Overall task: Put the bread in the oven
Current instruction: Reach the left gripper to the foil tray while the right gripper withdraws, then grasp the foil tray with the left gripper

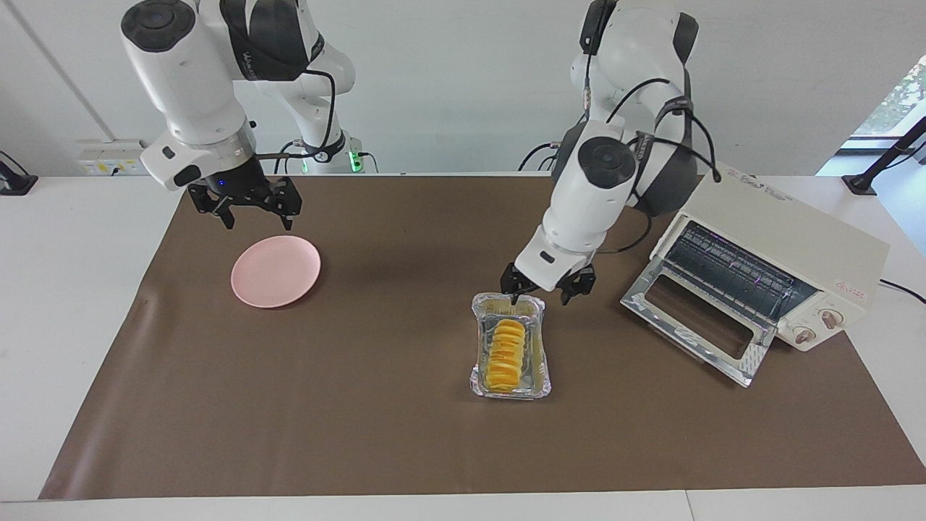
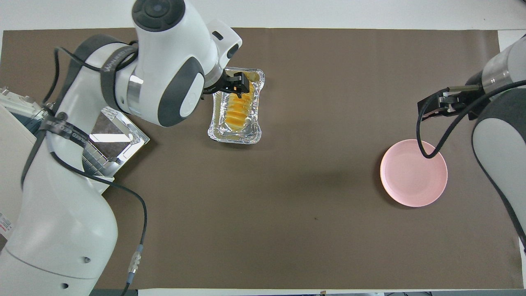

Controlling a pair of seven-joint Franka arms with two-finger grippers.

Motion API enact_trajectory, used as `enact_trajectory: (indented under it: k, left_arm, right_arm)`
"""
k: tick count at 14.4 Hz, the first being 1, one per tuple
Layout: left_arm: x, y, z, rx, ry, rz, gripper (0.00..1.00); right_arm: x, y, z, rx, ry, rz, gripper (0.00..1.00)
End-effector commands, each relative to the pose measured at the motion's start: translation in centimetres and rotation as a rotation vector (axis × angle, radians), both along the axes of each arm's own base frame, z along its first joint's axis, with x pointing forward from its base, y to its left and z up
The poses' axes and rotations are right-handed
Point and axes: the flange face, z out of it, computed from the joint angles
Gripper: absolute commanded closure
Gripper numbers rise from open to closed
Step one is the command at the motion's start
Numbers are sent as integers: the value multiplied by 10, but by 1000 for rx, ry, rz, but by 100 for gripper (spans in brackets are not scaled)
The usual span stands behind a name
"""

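On brown mat (image 1: 362,405) (white table (image 1: 65,289) beneath): bread (image 1: 506,356) in foil tray (image 1: 539,376).

The left arm reaches forward, wrist bent down, its hand (image 1: 548,286) well up near the middle of the tabletop with fingers spread. The right arm is moving, its hand (image 1: 253,210) raised, pointing down, by the mat's side edge.

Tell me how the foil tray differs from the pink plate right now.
The foil tray is oblong, crinkled and silver with raised walls; the pink plate is round, smooth and shallow. The foil tray holds the bread; the pink plate holds nothing. The foil tray lies beside the oven with the left gripper well above it; the pink plate lies toward the right arm's end, under the moving right gripper. Both rest flat on the brown mat.
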Motion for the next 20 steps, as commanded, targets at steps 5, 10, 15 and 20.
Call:
enact_trajectory:
  k: [5, 10, 15, 20]
  left_arm:
    - [-20, -78, -61, 68, -54, -6, 0]
    - [-36, -99, -108, 64, -66, -7, 0]
    - [-32, -92, -117, 64, -69, 5, 0]
    - [-33, -89, -123, 66, -60, 12, 24]
  right_arm:
    - [-43, -39, -11, -2, 56, -3, 0]
    - [-35, -49, -6, 0, 7, -20, 0]
    - [-32, -63, -4, 91, -17, -75, 0]
    - [-33, -64, -5, 87, -15, -68, 0]
